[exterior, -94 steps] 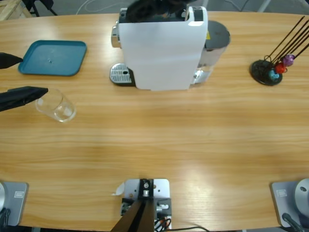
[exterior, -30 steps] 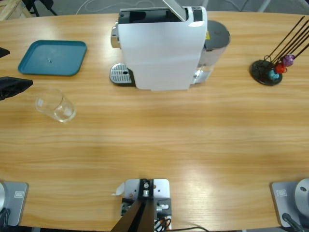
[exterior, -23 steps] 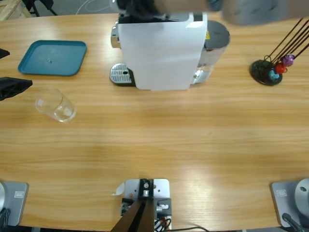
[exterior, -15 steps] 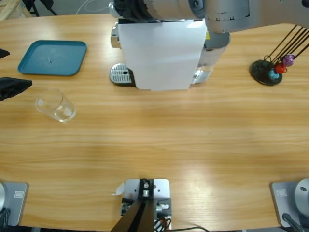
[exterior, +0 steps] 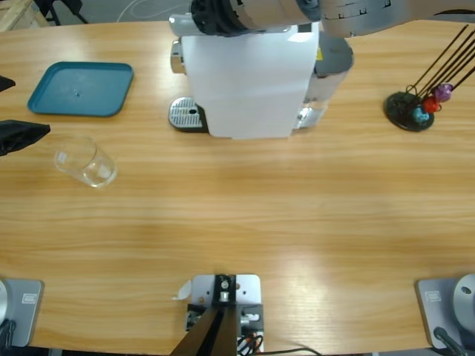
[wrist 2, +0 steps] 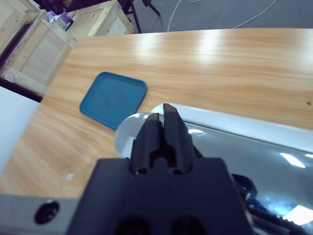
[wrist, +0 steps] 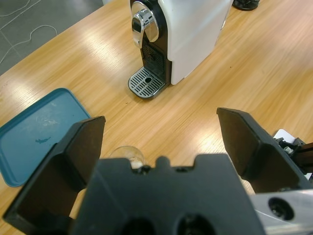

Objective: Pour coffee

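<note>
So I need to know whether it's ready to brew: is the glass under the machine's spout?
No, the glass stands upright, away from the drip tray.

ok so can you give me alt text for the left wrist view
The left gripper, its two black jaws spread wide apart, looks down at a wooden table with a clear glass showing just past its black body. Beyond stand a white capsule coffee machine with a round metal drip grate, and a teal tray to the left.

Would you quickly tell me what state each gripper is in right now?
Left gripper: open, holding nothing, above the glass.
Right gripper: shut, holding nothing, over the top of the coffee machine.
</note>
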Motion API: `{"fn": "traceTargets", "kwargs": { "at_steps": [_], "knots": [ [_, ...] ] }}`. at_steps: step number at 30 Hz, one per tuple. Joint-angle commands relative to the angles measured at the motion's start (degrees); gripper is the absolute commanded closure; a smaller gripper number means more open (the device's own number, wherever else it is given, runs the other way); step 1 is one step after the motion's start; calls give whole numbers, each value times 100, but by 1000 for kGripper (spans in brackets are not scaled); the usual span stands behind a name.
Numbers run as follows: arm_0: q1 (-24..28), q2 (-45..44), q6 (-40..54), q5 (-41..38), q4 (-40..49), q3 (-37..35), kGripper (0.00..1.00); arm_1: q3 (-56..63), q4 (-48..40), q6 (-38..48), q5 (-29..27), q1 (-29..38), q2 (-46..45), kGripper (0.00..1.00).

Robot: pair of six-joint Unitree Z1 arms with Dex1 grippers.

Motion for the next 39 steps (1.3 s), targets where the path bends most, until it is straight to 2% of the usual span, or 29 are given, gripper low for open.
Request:
{"fn": "traceTargets", "kwargs": {
  "at_steps": [1, 2, 3, 4, 5, 7, 10, 15, 18, 20, 23, 27, 34, 39],
  "knots": [
    [-52, -172, -254, 300, 110, 271, 0, 690, 459, -906, -200, -16, 675, 1000],
    [-12, -185, -382, 491, 101, 333, 0, 658, 466, -1322, -123, -16, 408, 1000],
    [6, -185, -510, 664, 84, 414, 0, 609, 593, -1725, -65, -16, 76, 651],
    [6, -176, -660, 882, 56, 523, 0, 591, 702, -2115, -10, -16, -332, 69],
    [6, -158, -800, 1068, 50, 600, 0, 623, 721, -2467, -10, -16, -762, 1],
    [7, -114, -1196, 1423, 54, 683, 0, 648, 872, -2915, 9, -16, -1483, 0],
    [6, 26, -1516, 1530, 33, 723, 0, 725, 1521, -3268, 64, 137, -2404, 0],
    [-3, 223, -2145, 2054, -289, 1154, 0, 1419, 2396, -3342, 6, 645, -3241, 0],
    [-483, 518, -2352, 2277, -547, 1259, 0, 2045, 2537, -3101, 14, 745, -3503, 0],
    [-1026, 710, -2674, 2748, -547, 1326, 0, 2311, 2600, -3080, 6, 787, -3584, 0],
    [-1408, 905, -3012, 3132, -547, 1423, 0, 2641, 2628, -3080, -72, 793, -3617, 0],
    [-1540, 940, -3340, 3293, -528, 1537, 0, 2922, 2621, -3077, -223, 810, -3638, 0],
    [-1562, 1605, -4370, 3383, -582, 1734, 0, 3276, 2386, -2925, -393, 810, -3557, 0],
    [-1598, 1367, -4416, 3386, -1220, 2205, 0, 3328, 2217, -2896, -399, 810, -3401, 0]
  ]
}}
